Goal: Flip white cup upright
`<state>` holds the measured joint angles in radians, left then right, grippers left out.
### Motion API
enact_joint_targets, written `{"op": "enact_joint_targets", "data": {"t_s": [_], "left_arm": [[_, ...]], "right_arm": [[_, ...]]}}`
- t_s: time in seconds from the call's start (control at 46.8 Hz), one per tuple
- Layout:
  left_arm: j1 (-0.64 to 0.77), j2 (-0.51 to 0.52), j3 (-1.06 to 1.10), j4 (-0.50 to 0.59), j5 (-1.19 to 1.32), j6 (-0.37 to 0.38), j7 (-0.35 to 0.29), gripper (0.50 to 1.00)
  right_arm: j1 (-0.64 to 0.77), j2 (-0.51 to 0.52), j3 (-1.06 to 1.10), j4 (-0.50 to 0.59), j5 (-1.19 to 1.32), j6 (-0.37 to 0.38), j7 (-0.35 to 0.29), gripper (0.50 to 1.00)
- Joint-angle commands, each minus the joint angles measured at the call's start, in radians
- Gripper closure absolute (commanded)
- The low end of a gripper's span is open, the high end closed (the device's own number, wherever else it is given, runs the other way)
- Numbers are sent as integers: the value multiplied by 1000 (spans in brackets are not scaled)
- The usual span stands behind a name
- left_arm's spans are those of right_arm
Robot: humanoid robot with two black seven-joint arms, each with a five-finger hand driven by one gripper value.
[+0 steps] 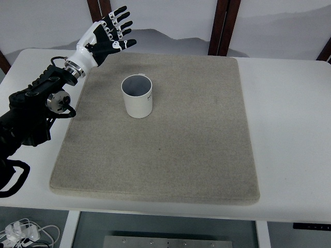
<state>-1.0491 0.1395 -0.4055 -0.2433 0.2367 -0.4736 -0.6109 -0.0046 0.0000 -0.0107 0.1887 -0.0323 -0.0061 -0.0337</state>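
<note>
The left arm (pixel 31 116) runs out of the picture at the left edge, so its upper part is unseen. The tabletop (pixel 289 129) is cut by the left and right edges, and the dark uprights (pixel 223 26) behind it are cut by the top edge. Small dark print on the white cup (pixel 137 96) is too small to read, and the white cables (pixel 26 232) at the lower left corner are partly cut off.

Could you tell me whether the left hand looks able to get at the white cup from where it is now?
Probably yes: the left hand hovers open, apart from the upright white cylindrical cup, and nothing lies between them on the grey felt mat.
</note>
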Motion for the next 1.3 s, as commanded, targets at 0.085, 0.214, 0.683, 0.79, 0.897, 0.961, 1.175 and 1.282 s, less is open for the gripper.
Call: {"op": "enact_joint_targets", "data": {"t_s": [0.085, 0.214, 0.683, 0.79, 0.897, 0.961, 1.175, 1.282], "left_arm": [[-19, 9, -4, 2, -63, 9, 0, 504], [-28, 25, -2, 9, -224, -2, 0, 504], [3, 35, -64, 9, -341, -34, 48, 504], [4, 34, -137, 10, -350, -34, 146, 504], [6, 25, -237, 33, -392, 3, 313, 504], [4, 19, -274, 36, -419, 53, 387, 504], [3, 11, -292, 35, -507, 121, 482, 501], [4, 12, -302, 38, -606, 127, 542, 504]], "right_arm": [[0, 0, 0, 0, 0, 0, 0, 548], [0, 0, 0, 0, 0, 0, 0, 548], [0, 0, 2, 0, 0, 0, 0, 548], [0, 0, 2, 0, 0, 0, 0, 548], [0, 0, 3, 0, 0, 0, 0, 548], [0, 0, 3, 0, 0, 0, 0, 548], [0, 0, 0, 0, 0, 0, 0, 548], [0, 0, 6, 0, 0, 3, 0, 548]]}}
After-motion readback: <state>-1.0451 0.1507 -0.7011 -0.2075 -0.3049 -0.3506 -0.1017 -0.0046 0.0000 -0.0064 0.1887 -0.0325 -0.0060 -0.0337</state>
